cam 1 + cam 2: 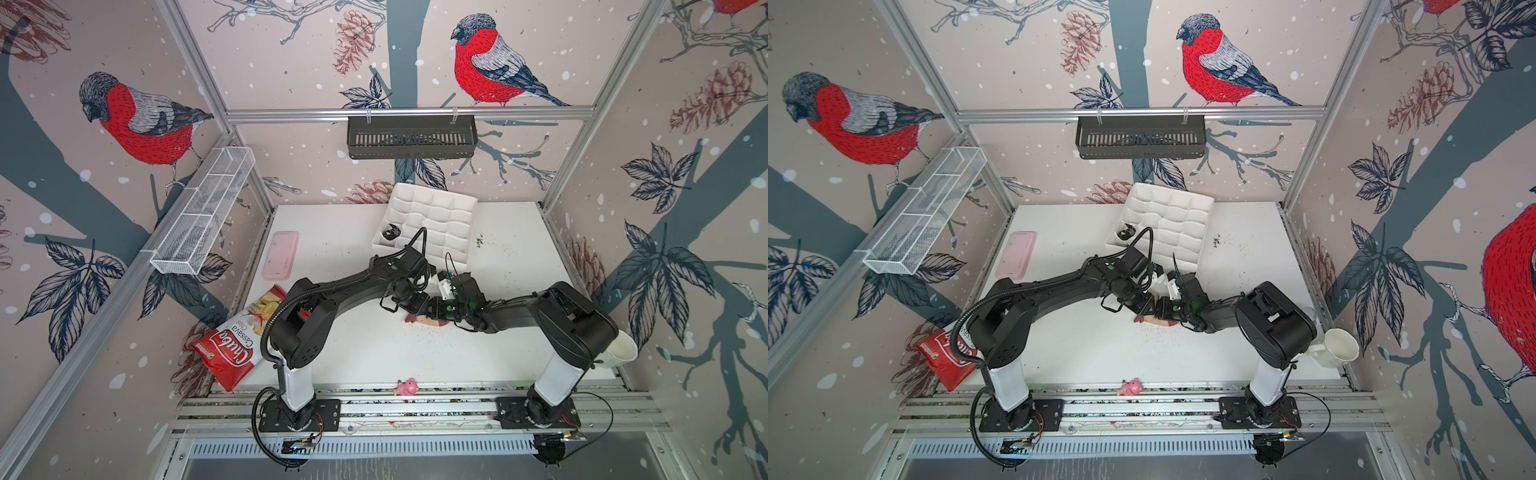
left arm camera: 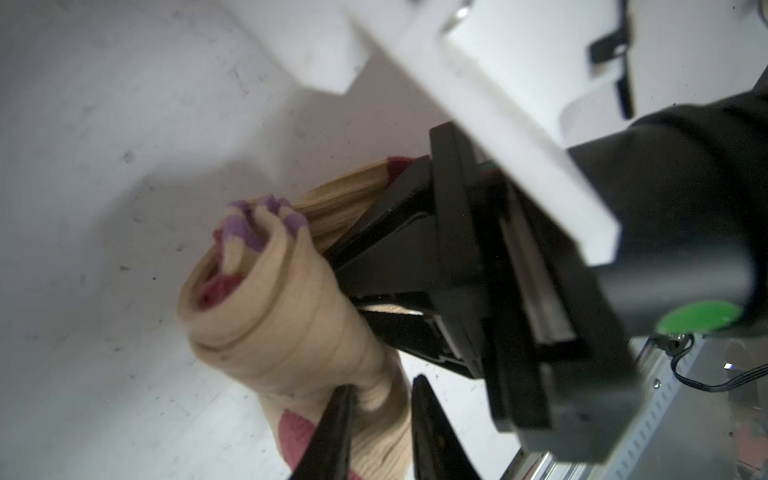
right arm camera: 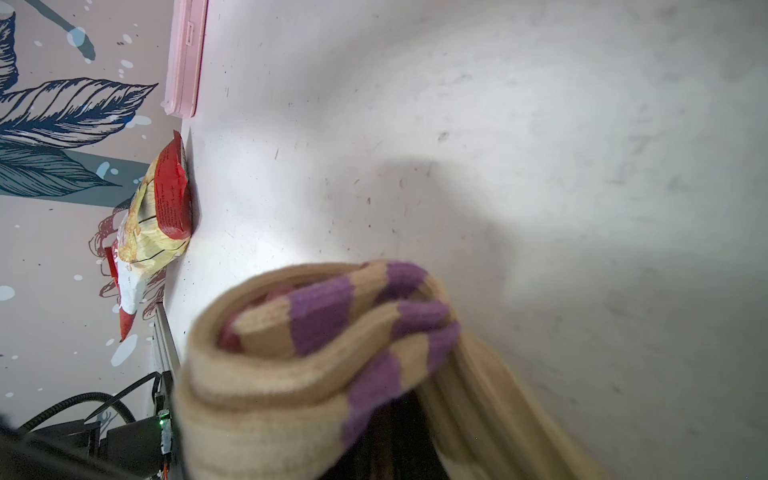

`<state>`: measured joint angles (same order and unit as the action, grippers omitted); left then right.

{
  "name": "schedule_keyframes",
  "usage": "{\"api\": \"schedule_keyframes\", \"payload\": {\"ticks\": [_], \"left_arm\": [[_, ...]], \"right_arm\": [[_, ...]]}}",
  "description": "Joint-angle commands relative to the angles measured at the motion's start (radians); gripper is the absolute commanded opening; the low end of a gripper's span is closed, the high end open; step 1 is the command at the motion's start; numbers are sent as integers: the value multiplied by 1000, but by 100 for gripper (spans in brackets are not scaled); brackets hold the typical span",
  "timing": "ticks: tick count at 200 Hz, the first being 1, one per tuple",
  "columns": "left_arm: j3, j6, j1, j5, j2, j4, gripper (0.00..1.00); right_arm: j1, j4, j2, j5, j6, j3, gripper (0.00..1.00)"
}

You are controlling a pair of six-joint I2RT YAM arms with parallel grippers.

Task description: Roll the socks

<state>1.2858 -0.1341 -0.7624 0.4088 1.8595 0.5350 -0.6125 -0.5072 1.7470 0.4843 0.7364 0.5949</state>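
Tan ribbed fabric sock with maroon patches and purple stripes (image 2: pixel 282 316), part rolled, near the middle of the white worktop (image 1: pixel 374 353).
My right fingers (image 2: pixel 386 249) are clamped on the rolled end, a strip of tan fabric caught between them. My left fingers (image 2: pixel 332 432) stand slightly apart astride the unrolled ribbed leg; whether they pinch it I cannot tell. The black-grey-white argyle sock (image 1: pixel 391 231) sits bundled in a corner compartment of the white divided tray (image 1: pixel 432 195), farther back.
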Motion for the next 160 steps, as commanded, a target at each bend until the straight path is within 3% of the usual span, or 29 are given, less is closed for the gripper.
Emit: {"api": "schedule_keyframes", "payload": {"ticks": [1, 47, 112, 151, 160], "left_arm": [[-23, -23, 4, 121, 16, -134, 21], [-56, -76, 12, 163, 58, -249, 14], [-46, -93, 12, 135, 95, -257, 8], [-35, -85, 12, 115, 59, -226, 8], [-36, -84, 14, 111, 52, -223, 8]], "right_arm": [[3, 94, 0, -22, -2, -1, 15], [10, 151, -23, 8, -8, 4, 21], [19, 290, -3, -5, -72, 46, 29], [16, 272, 1, 49, -81, 37, 7], [16, 283, -8, 39, -84, 37, 8]]}}
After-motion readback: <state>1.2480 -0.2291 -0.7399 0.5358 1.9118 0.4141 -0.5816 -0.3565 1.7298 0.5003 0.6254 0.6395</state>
